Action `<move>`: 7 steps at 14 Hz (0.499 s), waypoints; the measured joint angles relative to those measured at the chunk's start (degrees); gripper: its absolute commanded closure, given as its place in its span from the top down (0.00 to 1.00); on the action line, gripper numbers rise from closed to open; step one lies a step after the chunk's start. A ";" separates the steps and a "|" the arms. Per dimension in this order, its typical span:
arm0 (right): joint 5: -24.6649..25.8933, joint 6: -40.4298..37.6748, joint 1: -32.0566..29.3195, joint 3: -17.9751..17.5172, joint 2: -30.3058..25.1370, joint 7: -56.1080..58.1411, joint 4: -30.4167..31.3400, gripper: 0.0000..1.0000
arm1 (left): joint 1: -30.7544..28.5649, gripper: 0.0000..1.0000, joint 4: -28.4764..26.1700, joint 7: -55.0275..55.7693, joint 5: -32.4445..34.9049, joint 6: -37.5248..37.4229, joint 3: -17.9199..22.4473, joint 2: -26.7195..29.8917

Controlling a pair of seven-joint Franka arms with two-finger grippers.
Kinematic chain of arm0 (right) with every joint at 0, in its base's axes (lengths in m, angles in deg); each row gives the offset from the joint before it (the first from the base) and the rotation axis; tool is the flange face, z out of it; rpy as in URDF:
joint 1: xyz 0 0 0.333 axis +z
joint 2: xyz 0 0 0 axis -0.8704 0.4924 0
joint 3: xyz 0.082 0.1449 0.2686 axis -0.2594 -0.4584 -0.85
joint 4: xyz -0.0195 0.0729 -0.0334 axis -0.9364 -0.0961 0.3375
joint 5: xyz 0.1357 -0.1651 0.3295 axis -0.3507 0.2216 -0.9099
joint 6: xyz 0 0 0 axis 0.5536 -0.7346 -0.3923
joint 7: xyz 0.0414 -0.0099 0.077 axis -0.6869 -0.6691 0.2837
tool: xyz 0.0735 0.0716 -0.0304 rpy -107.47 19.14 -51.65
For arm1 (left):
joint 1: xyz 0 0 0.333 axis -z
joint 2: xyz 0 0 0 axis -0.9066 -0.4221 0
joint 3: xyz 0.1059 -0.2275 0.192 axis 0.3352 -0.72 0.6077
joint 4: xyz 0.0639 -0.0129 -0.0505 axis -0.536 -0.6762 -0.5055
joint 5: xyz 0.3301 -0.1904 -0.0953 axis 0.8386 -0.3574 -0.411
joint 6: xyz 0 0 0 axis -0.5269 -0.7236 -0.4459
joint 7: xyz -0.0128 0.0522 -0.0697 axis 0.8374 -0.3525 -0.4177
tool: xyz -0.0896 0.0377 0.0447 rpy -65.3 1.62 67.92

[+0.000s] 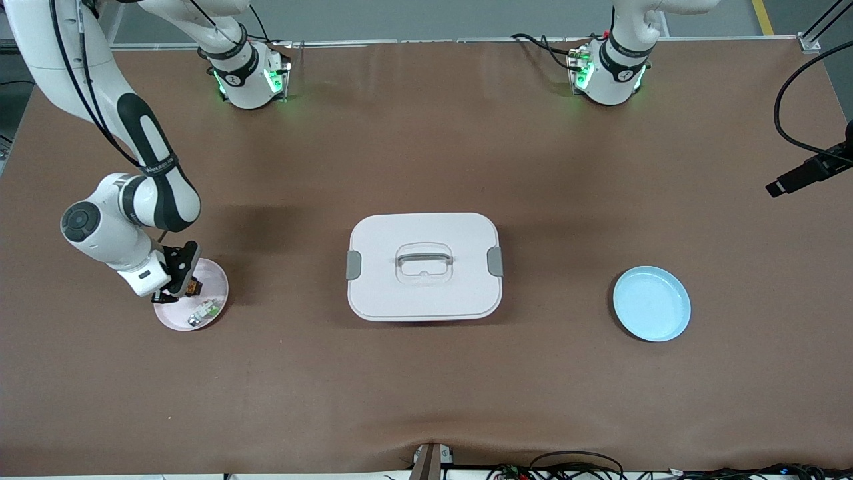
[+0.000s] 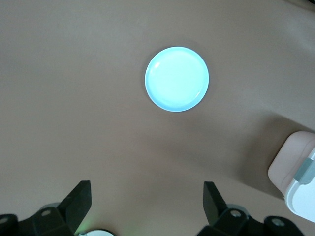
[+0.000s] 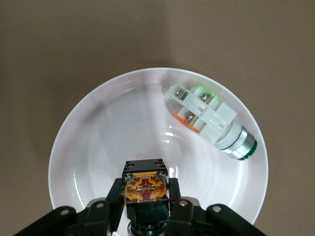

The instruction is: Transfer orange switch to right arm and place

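Observation:
My right gripper [image 1: 178,285] is low over the small pink plate [image 1: 217,283] toward the right arm's end of the table. It is shut on the orange switch [image 1: 194,287], a tiny black block with an orange middle. In the right wrist view the fingers [image 3: 116,191] flank the switch [image 3: 144,180] just over the plate [image 3: 98,142]; I cannot tell whether it touches the plate. My left gripper [image 2: 147,206] is open and empty, high over the table, looking down on the blue plate [image 2: 177,78]. In the front view it shows at the right edge.
A green-and-silver part [image 1: 204,311] [image 3: 211,120] lies in the pink plate beside the switch. A white lidded box [image 1: 424,267] [image 2: 295,177] with a handle stands mid-table. The empty blue plate [image 1: 652,303] lies toward the left arm's end.

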State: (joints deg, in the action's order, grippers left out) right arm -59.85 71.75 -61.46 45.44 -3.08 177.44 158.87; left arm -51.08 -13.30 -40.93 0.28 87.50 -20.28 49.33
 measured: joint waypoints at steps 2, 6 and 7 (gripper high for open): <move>0.00 0.13 0.00 0.00 0.28 0.00 0.00 0.00 | 0.13 1.00 0.97 -5.33 0.00 0.00 -0.03 -1.25; -0.07 0.15 -0.02 0.03 0.30 -0.03 -0.09 1.00 | 0.19 1.00 1.63 -12.70 -0.01 0.21 -0.35 -1.75; -0.07 0.15 -0.05 0.07 0.30 -0.04 -0.19 1.00 | 0.22 1.00 1.92 -12.72 -0.02 0.25 -1.00 -1.70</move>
State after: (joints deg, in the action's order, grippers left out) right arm -59.92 71.90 -61.50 45.51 -2.78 177.40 158.69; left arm -50.86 -11.38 -53.66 0.27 87.75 -21.28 47.62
